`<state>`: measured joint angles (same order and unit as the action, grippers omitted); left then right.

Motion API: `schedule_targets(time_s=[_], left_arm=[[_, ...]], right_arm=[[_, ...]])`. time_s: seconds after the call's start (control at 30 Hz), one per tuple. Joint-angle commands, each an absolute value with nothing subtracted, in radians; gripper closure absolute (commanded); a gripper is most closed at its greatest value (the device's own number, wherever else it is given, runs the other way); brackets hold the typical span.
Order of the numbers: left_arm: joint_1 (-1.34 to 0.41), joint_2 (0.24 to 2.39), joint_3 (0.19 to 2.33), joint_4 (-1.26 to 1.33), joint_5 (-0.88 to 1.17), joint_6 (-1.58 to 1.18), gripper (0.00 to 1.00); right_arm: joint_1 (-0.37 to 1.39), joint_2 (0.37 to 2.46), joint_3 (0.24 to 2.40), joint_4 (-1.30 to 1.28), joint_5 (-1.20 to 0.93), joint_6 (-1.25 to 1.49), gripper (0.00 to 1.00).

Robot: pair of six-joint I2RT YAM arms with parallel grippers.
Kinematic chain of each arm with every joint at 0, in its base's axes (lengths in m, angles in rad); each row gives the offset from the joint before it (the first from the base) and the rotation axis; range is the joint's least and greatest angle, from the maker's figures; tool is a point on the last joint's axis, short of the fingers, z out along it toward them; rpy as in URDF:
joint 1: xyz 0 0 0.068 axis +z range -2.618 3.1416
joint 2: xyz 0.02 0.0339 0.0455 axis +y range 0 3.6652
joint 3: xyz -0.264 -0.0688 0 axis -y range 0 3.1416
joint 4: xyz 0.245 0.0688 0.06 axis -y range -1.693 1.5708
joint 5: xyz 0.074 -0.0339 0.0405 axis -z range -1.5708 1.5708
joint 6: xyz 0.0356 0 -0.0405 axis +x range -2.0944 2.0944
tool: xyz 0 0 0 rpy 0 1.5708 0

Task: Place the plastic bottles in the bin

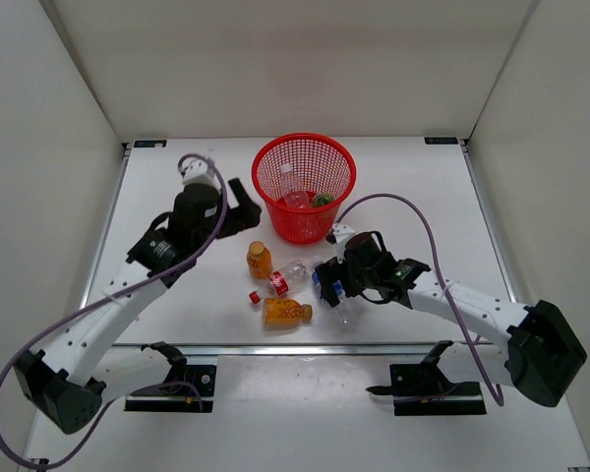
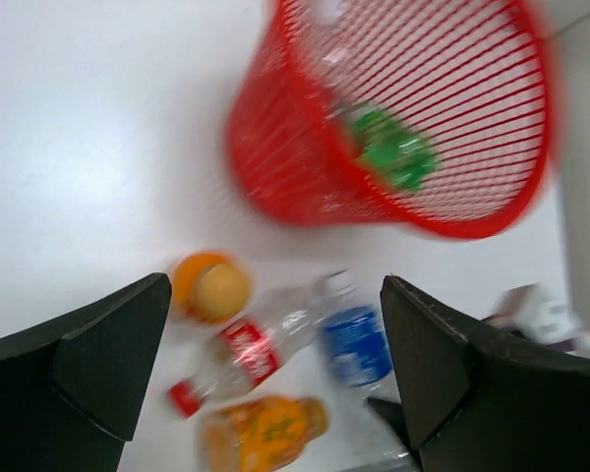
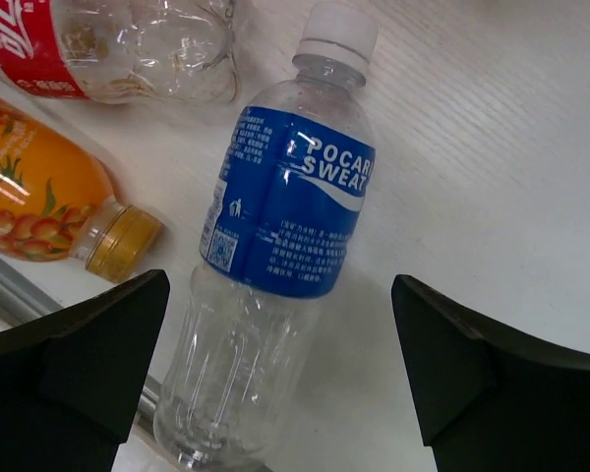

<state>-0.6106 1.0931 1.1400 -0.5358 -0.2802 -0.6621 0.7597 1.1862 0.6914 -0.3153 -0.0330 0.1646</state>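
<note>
The red mesh bin (image 1: 304,182) stands at the back centre of the table, and in it lie a clear bottle (image 1: 295,193) and a green bottle (image 1: 323,200). My left gripper (image 1: 240,206) hangs open and empty just left of the bin (image 2: 403,118); the green bottle (image 2: 393,149) shows through the lattice. An orange bottle (image 1: 260,261) stands upright. A red-label clear bottle (image 1: 289,278) and a second orange bottle (image 1: 286,313) lie flat. My right gripper (image 3: 280,295) is open, straddling the lying blue-label bottle (image 3: 290,206) without touching it.
The red-label bottle's red cap (image 1: 255,296), still on its neck, lies between the orange bottles. A metal rail (image 3: 5,290) runs along the table's front edge, close to the base of the blue-label bottle. White walls close in the table's left, right and back.
</note>
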Motion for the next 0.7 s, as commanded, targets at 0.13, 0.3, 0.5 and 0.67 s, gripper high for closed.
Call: schedule_targets(time_s=[0.13, 0.3, 0.5, 0.67], left_arm=[[-0.528, 0.823, 0.781, -0.752, -0.157, -0.817, 0.01], [-0.491, 0.663, 0.671, -0.819, -0.121, -0.883, 0.01], [-0.431, 0.638, 0.664, -0.853, -0.110, -0.842, 0.01], [-0.431, 0.675, 0.686, -0.857, -0.129, -0.818, 0.01]], right_arm=[[0.788, 1.299, 0.666, -0.184, 0.064, 0.201, 0.20], [0.736, 1.302, 0.626, -0.164, 0.046, 0.276, 0.32], [0.626, 1.159, 0.646, -0.222, 0.046, 0.265, 0.77], [0.425, 0.973, 0.768, -0.394, -0.024, 0.221, 0.84]])
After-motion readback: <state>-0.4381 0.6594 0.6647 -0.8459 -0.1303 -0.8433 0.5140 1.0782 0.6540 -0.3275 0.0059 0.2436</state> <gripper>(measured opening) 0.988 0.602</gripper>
